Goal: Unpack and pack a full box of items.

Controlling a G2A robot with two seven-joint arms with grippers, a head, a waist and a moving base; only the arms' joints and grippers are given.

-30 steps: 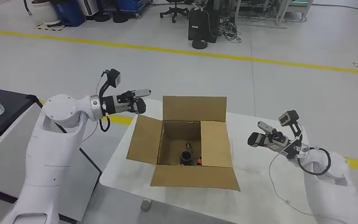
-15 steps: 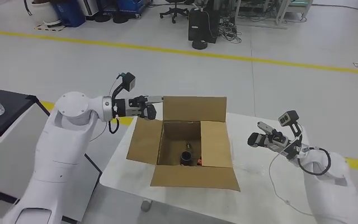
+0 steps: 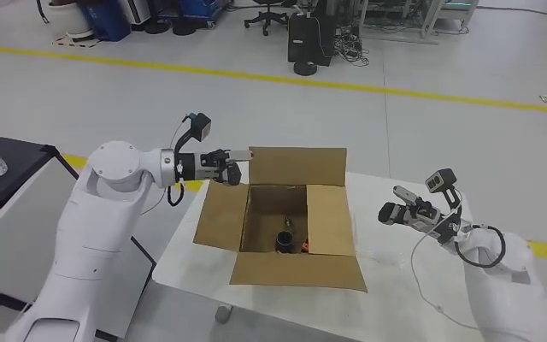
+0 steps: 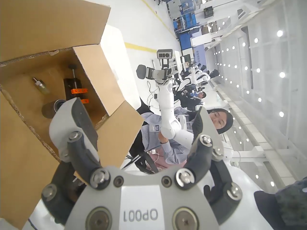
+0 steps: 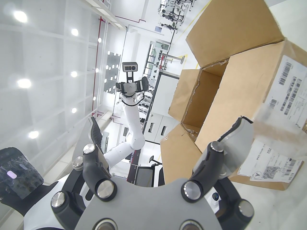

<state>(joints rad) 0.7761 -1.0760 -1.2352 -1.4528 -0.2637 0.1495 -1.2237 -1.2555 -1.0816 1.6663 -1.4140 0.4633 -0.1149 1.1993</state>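
**Unpacking: Box Contents and Grip Points**

The left gripper [image 3: 238, 158] hovers beside the far-left corner of the box [image 3: 329, 218], fingers spread and empty. The box stands open on the table [image 3: 402, 282], three flaps folded outward and the right one lying inward over part of the opening. On its floor lie a dark cylinder [image 3: 281, 237], a black clamp [image 4: 76, 88] with orange parts just right of it, and a small metal fitting [image 4: 40, 86] farther back.

The items appear rigid. The cylinder is probably smooth and may roll, so grasp it across its body. Take the clamp, likely the heaviest, by its black frame, not its thin rod.

The right gripper [image 3: 395, 205] hangs right of the box, well apart, jaws wide and empty.
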